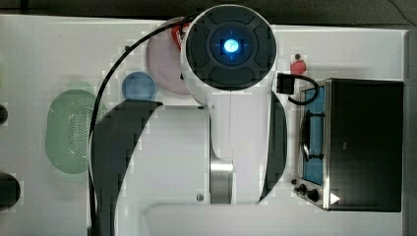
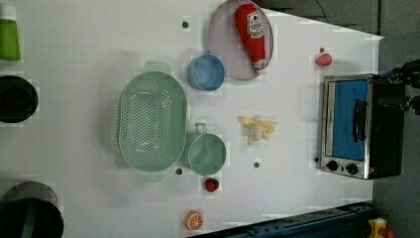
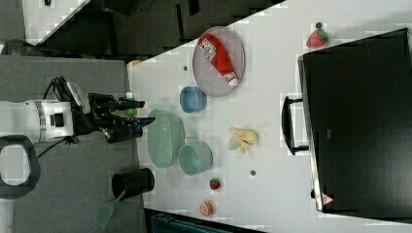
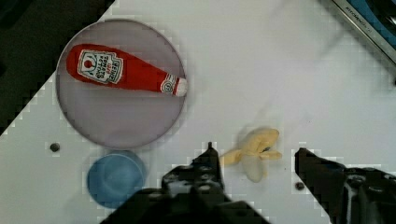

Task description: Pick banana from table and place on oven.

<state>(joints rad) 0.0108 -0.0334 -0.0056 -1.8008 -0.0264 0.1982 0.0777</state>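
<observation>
I held the gripper open high above the banana on the worktop, so its fingers could straddle it.

Matt white table, glossy oven glass

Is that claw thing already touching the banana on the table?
Apart. In the right view the gripper hangs well clear of the table, its fingers open, while the banana lies there alone.
</observation>
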